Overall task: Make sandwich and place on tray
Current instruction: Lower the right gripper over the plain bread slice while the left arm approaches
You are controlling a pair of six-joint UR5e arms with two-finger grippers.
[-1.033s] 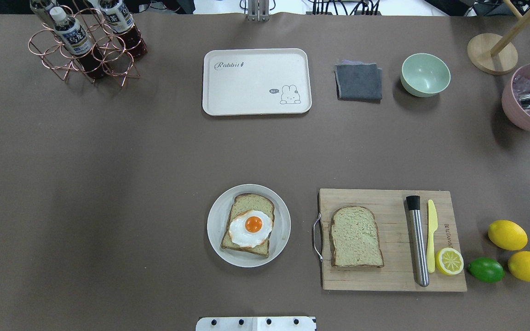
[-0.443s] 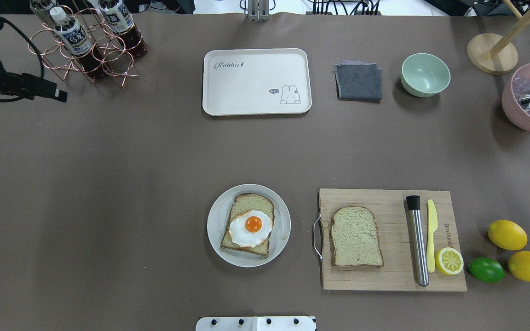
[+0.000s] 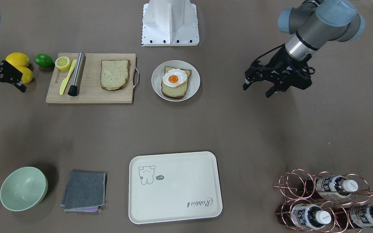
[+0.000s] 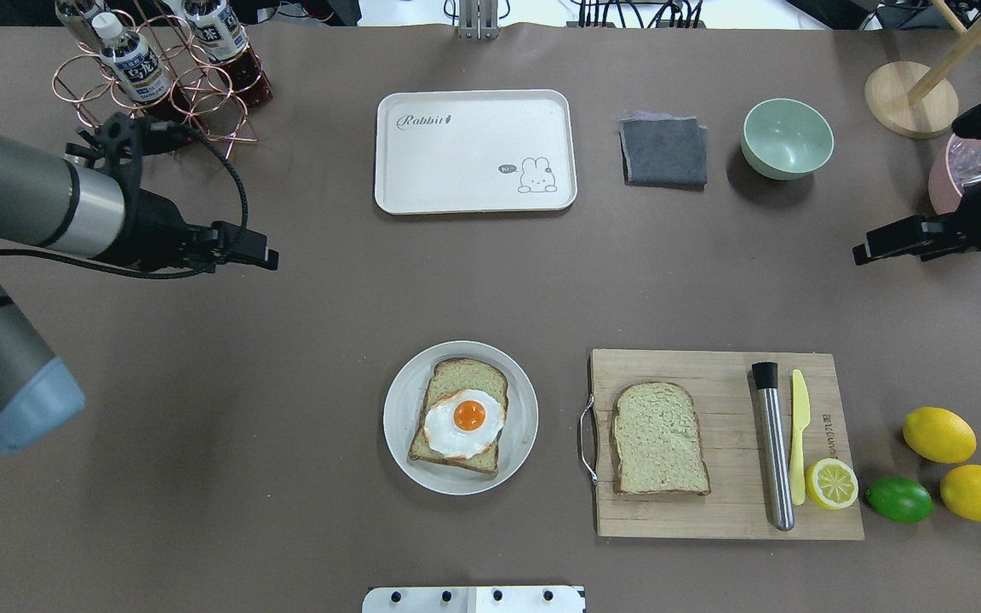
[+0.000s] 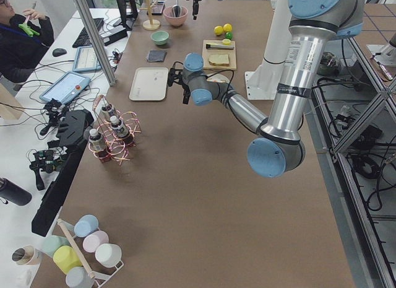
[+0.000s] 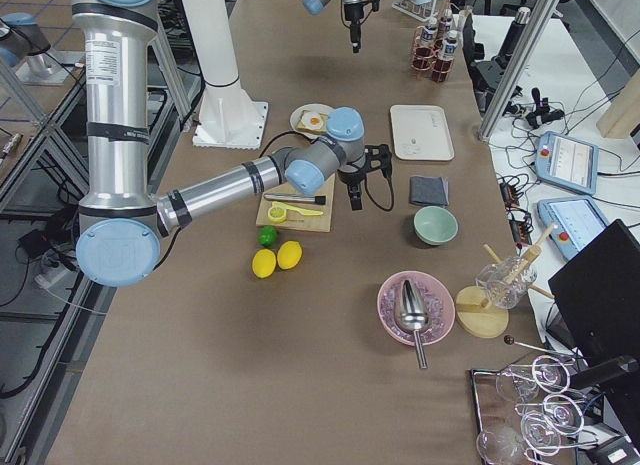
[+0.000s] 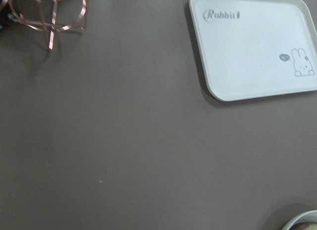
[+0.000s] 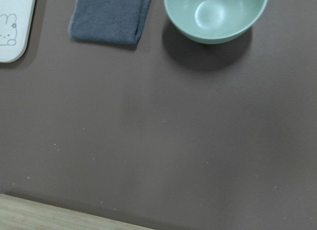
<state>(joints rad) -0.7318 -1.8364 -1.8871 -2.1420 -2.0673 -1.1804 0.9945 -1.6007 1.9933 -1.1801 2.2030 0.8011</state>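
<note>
The sandwich is in two parts. One bread slice (image 4: 469,375) with the fried egg (image 4: 462,423) on top lies on a round white plate (image 4: 397,417). The second slice (image 4: 659,438) lies on a wooden cutting board (image 4: 729,511). The cream tray (image 4: 473,149) with the "Rabbit" script is empty at the far middle, and it also shows in the left wrist view (image 7: 252,47). My left gripper (image 3: 256,90) is open and empty, above the table left of the plate. My right gripper (image 3: 6,92) is open and empty, beyond the board's right end.
A steel muddler (image 4: 773,447), a yellow knife (image 4: 798,434) and a lemon half (image 4: 831,484) share the board. Lemons (image 4: 938,434) and a lime (image 4: 899,500) lie to its right. A grey cloth (image 4: 664,151), a green bowl (image 4: 787,138), a pink bowl (image 4: 946,183) and a bottle rack (image 4: 158,81) stand at the back.
Both arms have swung into the overhead view: the left gripper from the left edge toward the middle, the right from the right edge. The food and tray have not moved.
</note>
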